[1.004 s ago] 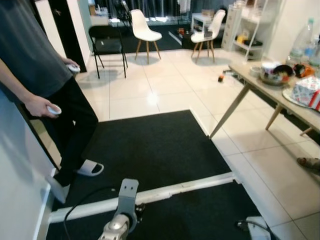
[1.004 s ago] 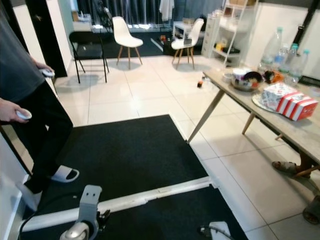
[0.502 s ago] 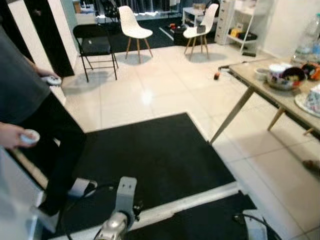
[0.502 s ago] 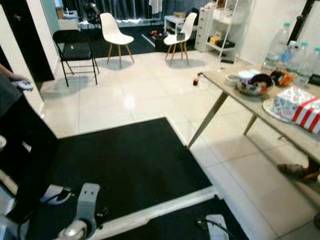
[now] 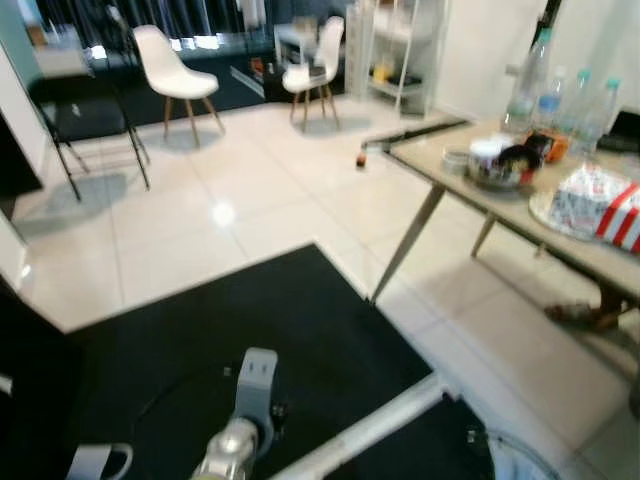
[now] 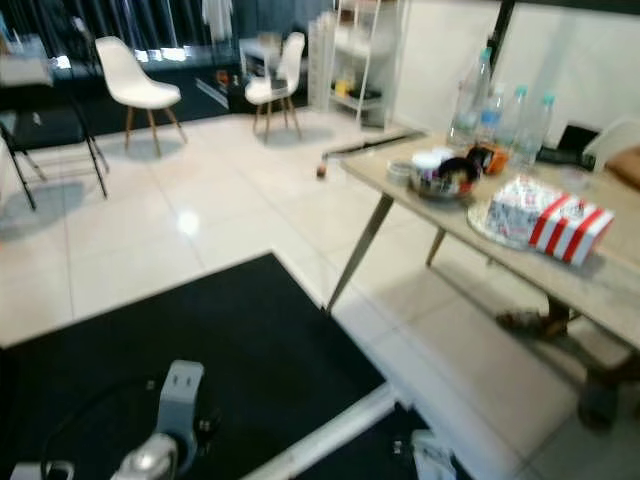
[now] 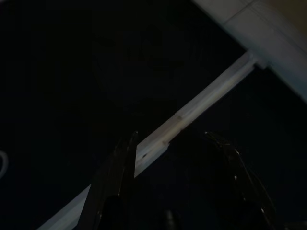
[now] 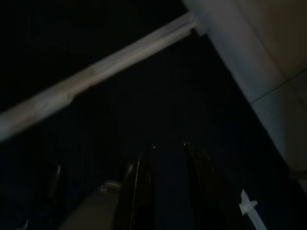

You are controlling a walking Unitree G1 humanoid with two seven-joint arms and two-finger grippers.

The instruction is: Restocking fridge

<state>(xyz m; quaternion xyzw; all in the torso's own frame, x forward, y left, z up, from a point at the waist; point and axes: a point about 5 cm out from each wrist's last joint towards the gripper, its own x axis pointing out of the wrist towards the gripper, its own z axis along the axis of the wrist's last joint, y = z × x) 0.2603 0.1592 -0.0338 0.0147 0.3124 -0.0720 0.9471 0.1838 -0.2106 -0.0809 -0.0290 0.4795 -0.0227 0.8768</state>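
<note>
Bottles point(image 6: 490, 110) upright at far end of desk point(image 6: 600, 280), ahead and to the right, well apart from both tools; right arm nearer. Left tool point(image 7: 175, 158) spread, empty, low over black mat point(image 5: 250, 320). Right tool point(image 8: 168, 165) nearly pressed together, empty.

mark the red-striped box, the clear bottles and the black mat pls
red-striped box point(image 6: 541, 215), right eye view, on its patterned side by the stripes.
clear bottles point(image 6: 472, 98), right eye view, on the tallest bottle's body.
black mat point(image 5: 200, 330), left eye view, on a bare patch.
</note>
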